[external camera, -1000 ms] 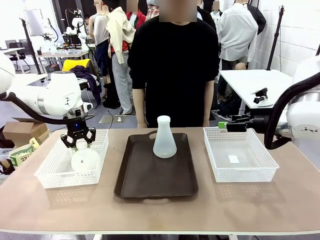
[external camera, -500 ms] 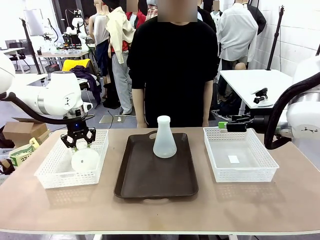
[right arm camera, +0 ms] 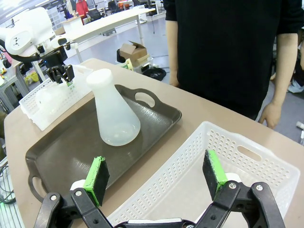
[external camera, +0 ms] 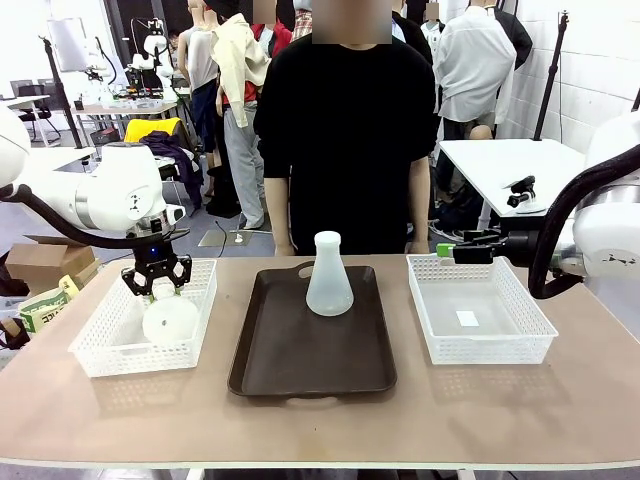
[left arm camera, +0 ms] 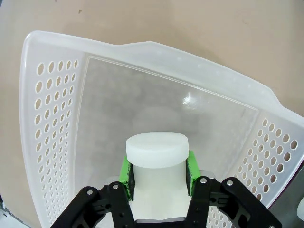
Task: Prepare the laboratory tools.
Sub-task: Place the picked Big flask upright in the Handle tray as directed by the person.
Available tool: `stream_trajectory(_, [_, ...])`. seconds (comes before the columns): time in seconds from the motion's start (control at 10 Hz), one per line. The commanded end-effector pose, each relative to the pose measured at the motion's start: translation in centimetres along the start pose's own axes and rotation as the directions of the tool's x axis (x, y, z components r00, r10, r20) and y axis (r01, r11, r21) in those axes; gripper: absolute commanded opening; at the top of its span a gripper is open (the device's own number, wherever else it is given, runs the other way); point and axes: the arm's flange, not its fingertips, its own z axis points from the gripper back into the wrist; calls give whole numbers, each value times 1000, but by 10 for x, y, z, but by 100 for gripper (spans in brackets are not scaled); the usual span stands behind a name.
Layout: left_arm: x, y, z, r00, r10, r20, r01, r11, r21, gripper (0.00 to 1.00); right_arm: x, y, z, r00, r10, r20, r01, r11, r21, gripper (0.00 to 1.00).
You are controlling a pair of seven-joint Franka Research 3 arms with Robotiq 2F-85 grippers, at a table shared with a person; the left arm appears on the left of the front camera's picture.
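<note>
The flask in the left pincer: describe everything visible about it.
The flask in the left pincer is frosted translucent white, with a wide round base and a narrow neck ending in a flat rim. It lies on its side inside the left white mesh basket. The left pincer is shut on its neck just below the rim, a green pad pressed on each side. Whether its base rests on the basket floor cannot be told.

The front camera looks across the bench (external camera: 320, 420) at a person. The left wrist camera sits close above the left tool (left arm camera: 159, 173), looking down into a basket (left arm camera: 52, 118). The right wrist camera looks past the right tool (right arm camera: 156, 178), sharing the brown tray (right arm camera: 71, 142) with the front camera.
</note>
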Motion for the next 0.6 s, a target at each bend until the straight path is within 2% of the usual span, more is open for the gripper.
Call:
stream_trajectory(0.0, [0,1,-1,1000,0,12,0,1000,-8,0,-1,2,1,1000,-9,-7,9,1000,-7,100])
stream_trajectory(0.1, [0,0,0,1000,0,0,0,1000,0,0,-1,2,1,1000,-9,-7,9,1000,-7,100])
stream_trajectory(0.4, [-8,11,17,996,-93,-1,93,995,32,0,-1,2,1,1000,-9,-7,9,1000,-7,100])
stream_trajectory(0.5, [-10,16,27,994,-105,18,104,994,40,0,-1,2,1,1000,-9,-7,9,1000,-7,100])
